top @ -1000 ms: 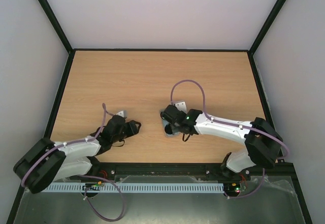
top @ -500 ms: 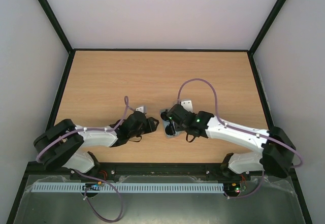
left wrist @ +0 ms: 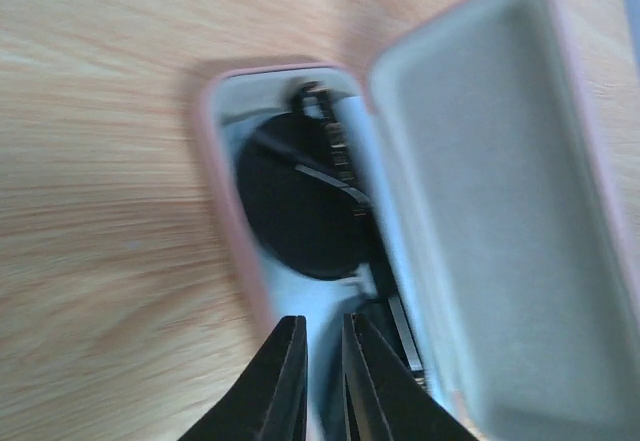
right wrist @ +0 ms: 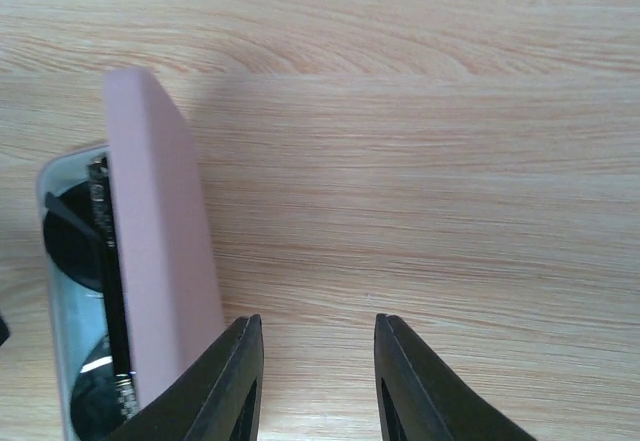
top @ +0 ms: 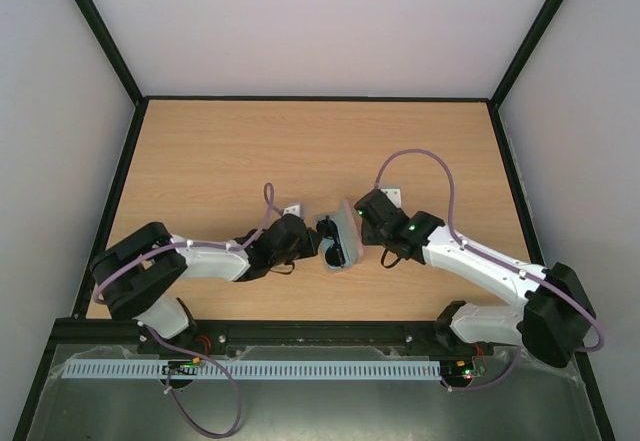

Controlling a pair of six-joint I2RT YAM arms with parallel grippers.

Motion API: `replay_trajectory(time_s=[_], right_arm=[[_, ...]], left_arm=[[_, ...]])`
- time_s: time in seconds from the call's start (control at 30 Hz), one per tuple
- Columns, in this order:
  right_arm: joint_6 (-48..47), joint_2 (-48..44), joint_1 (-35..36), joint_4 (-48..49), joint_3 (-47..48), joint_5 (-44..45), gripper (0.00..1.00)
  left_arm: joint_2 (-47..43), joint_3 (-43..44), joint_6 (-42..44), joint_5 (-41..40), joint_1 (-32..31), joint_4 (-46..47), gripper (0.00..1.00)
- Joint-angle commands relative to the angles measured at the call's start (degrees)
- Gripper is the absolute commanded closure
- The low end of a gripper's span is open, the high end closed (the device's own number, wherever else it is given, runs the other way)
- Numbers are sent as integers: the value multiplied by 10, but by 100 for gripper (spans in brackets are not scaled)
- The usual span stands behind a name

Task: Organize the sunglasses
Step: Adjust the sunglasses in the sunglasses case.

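Laminate in a light wood grain tops the bench (top: 250, 151), and near its front middle sits a pink rounded oblong case (top: 346, 229) with its lid swung up. The sunglasses (top: 331, 251), a small black pair with dark oval lenses and thin wire temple arms, lie folded inside the case's lower half.

In the left wrist view the sunglasses (left wrist: 300, 221) rest against a pale lining. One round lens faces up and a bright temple wire crosses it. The case (left wrist: 490, 211) shows the grey inner face of its lid leaning away to the right. The left claw (left wrist: 318, 381) hangs over the near end of the lower half, clenched to a thin slit with nothing seen between its dark fingers (left wrist: 285, 386). From above, the left claw (top: 312, 244) is just beside the case on its left.

The right claw (top: 362, 221) is on the other side, behind the raised lid. In its own view the right claw (right wrist: 320, 386) is spread wide over bare bench (right wrist: 420, 161), grasping nothing. Its left finger is right against the pink outer face of the case (right wrist: 155, 231), and whether they touch cannot be told. The sunglasses (right wrist: 75, 251) peek out past the lid's edge.
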Motion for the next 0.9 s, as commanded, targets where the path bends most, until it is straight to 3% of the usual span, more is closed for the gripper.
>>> replay_trajectory(time_s=[0.0,0.23,0.87], right_arm=[[-21,-4,-38,26,-26,-43,68],[-24,25,-56,61,-37,-78,69],[-39,59,-59,94,-48,-101,69]], left_arm=[[16,43,4,1,-21,4,86],[73,83,6,13,-27,-12,87],[116,89,-3,30,-27,34,87]])
